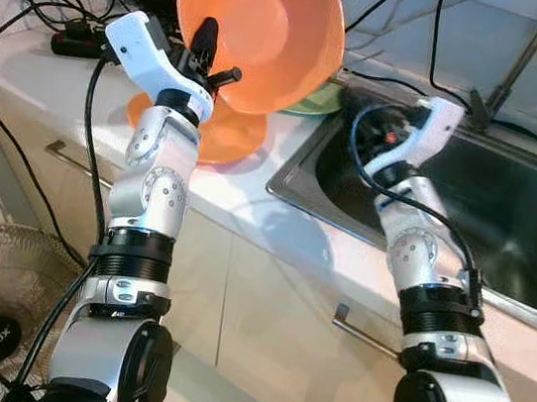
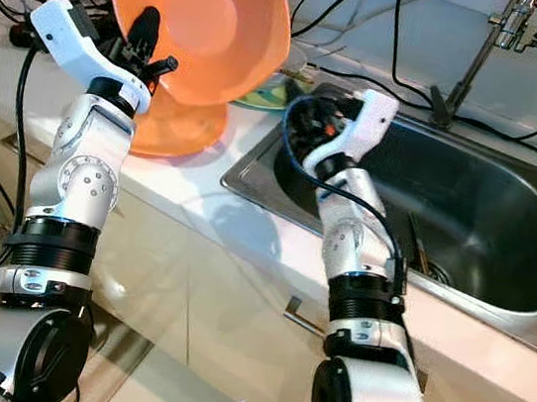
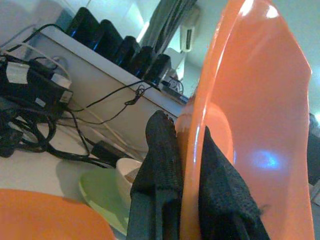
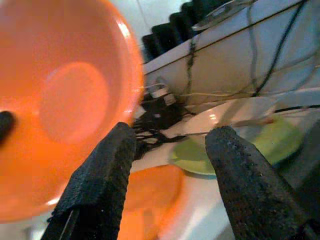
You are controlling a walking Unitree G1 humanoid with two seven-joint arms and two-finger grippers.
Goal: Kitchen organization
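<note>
Now the left gripper pinches the rim of the orange bowl, lifted and tilted above the orange plate. Judging by this, the bowl is mid-transfer; next it needs lowering somewhere steady, while the right gripper moves spread beside the sink.

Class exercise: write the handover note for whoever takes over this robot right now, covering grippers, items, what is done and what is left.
Left gripper: shut on the rim of the orange bowl, held tilted above the counter.
Right gripper: open, empty, at the sink's left edge.
Orange plate lies on the counter under the bowl; green plate behind it.
Done: bowl lifted.
Left: place the bowl; its destination is not evident.
</note>
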